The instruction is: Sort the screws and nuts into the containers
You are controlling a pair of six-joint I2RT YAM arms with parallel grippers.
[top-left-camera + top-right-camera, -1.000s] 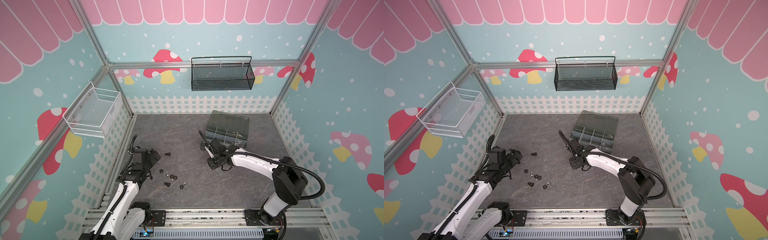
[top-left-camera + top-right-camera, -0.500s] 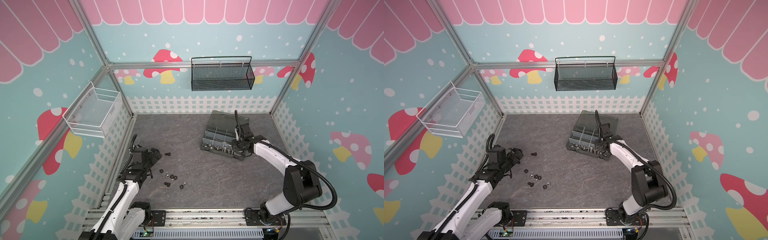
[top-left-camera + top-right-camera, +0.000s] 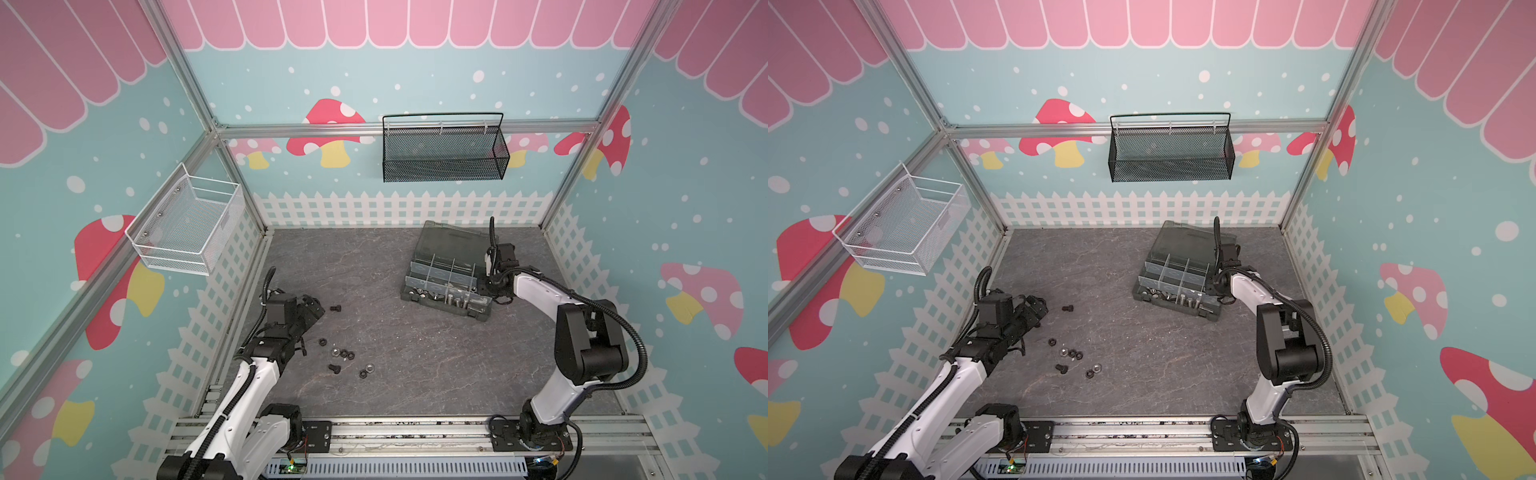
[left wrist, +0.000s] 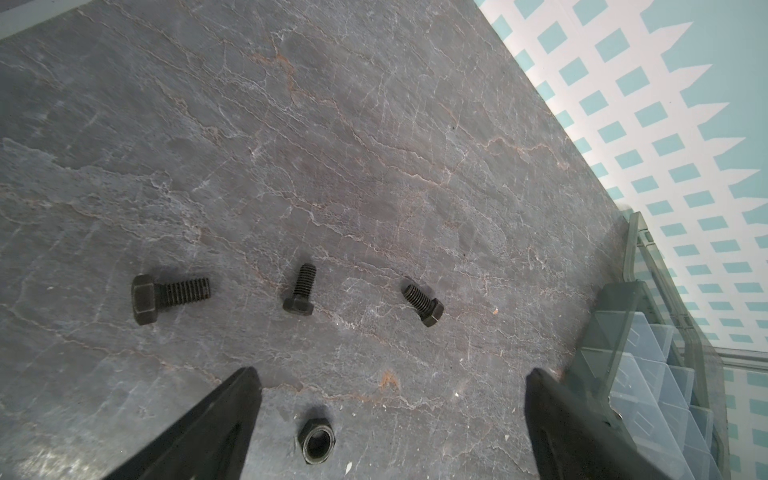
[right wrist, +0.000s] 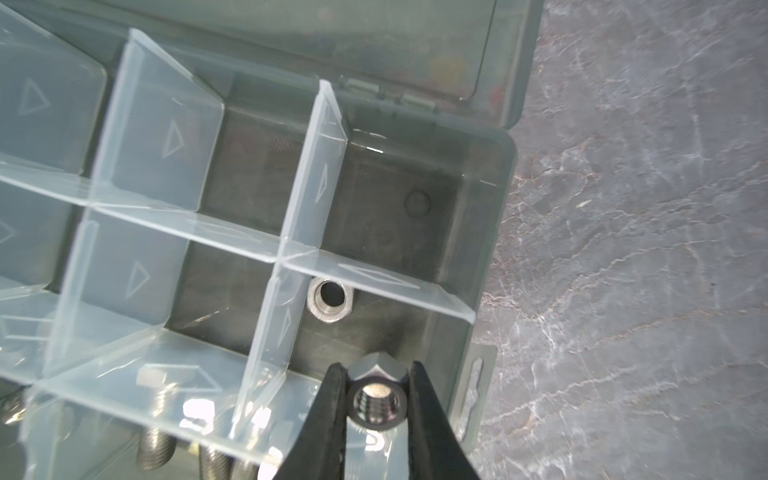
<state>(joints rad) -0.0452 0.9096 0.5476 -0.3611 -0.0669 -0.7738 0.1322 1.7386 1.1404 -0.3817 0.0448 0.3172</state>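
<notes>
Now the right gripper, clamped on a silver nut, hangs above the end compartment. Released off-centre, the nut could strike the divider beside it and land among screws. The left gripper, jaws apart, has a black nut near.

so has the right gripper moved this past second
Yes, the right gripper swung from the front-left corner of the organizer box to its right end.

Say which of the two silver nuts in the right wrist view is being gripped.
The nearer nut, pinched between the right arm's jaws, threaded hole facing the camera. The other nut lies loose on a compartment floor.
</notes>
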